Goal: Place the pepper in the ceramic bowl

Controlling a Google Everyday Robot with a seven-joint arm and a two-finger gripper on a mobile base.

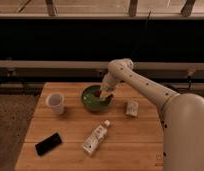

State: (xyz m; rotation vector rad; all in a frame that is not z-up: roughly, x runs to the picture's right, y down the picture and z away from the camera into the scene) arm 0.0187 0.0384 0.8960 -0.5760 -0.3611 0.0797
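Bench [135, 145] of pale wood carries one dark-green ceramic bowl [90, 104], one white cup [55, 103], one white bottle [95, 138] lying on its side, one black phone [48, 143] and one small pale packet [131, 108]. The claw [103, 93] hangs over the bowl's right rim; I cannot tell its spread, and a reddish spot there may be the pepper [98, 93].

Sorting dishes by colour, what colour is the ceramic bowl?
Glossy dark green round ceramic bowl, seen in the camera view; the gripper is over it.

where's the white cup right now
In the camera view the white cup stands on the table's left side, left of the green ceramic bowl, where the pincer reaches in; the black phone lies nearer.
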